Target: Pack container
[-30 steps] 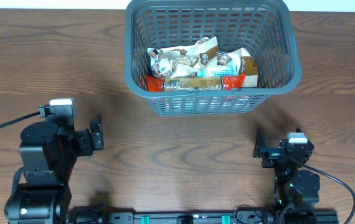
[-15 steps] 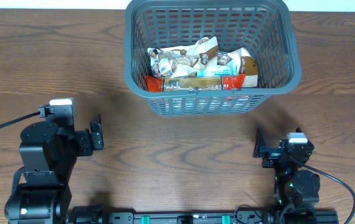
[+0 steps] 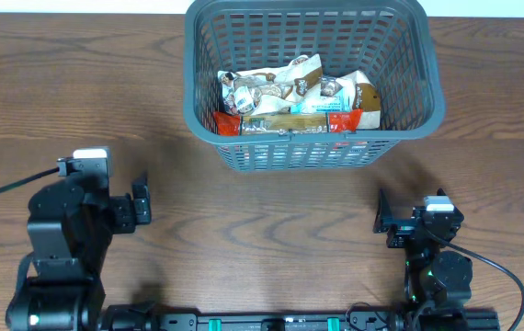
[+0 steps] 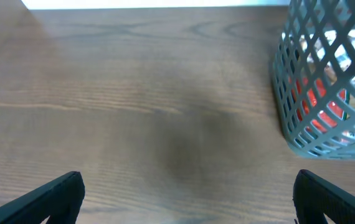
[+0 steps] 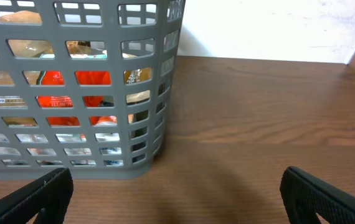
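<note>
The container, a dark grey lattice basket point(image 3: 427, 87), stands at the far middle of the wooden table. Several snack packets point(image 3: 294, 97) lie inside it, white, brown and red. It shows at the right in the left wrist view point(image 4: 302, 134) and at the left in the right wrist view point(image 5: 156, 81). My left gripper point(image 3: 141, 204) is open and empty at the near left point(image 4: 187, 199). My right gripper point(image 3: 383, 221) is open and empty at the near right point(image 5: 174, 196). Both are apart from the basket, over bare wood.
The wooden table point(image 3: 271, 211) runs between the two arms. A black rail lies along the near edge point(image 3: 271, 322). A cable point(image 3: 5, 188) trails left from the left arm. A pale wall shows beyond the table's far edge point(image 5: 258, 28).
The left arm has shifted very slightly. The basket, the packets and the right arm have not moved.
</note>
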Robot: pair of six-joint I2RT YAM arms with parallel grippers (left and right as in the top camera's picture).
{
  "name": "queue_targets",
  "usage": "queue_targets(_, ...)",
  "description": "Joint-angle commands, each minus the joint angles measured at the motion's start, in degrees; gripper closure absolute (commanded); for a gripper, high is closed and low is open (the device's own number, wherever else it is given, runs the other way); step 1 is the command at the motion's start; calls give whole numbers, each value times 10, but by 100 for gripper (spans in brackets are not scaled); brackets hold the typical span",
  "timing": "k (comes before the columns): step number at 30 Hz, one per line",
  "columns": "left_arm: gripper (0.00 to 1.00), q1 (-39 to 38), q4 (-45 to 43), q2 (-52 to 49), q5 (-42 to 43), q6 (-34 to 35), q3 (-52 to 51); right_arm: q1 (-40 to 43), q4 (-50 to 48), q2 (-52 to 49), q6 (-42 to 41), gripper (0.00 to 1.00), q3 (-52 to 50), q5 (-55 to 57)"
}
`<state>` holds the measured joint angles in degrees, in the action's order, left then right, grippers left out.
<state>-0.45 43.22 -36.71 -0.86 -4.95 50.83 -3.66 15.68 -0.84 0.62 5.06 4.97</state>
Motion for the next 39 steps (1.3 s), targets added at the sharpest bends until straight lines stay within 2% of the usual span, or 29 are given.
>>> queue_targets(1, 1, -1, -19, 25, -11, -14, -17, 4, -1, 5, -6, 1, -3, 8)
queue_targets(4, 1, -1, -90, 52, -12, -17, -57, 4, -1, 5, -6, 1, -3, 8)
queue_targets(14, 1, -1, -420, 161, -21, -26, -289, 4, -1, 5, -6, 1, -3, 8)
queue_targets(18, 1, -1, -501, 206, -40, -27, -363, 4, -1, 5, -6, 1, -3, 8)
queue_targets(32, 1, -3, -523, 327, -43, -27, -469, 4, -1, 5, -6, 1, -3, 8)
queue_targets(39, 2, -3, -451, 363, -43, -1, -477, 4, -1, 5, -6, 1, -3, 8)
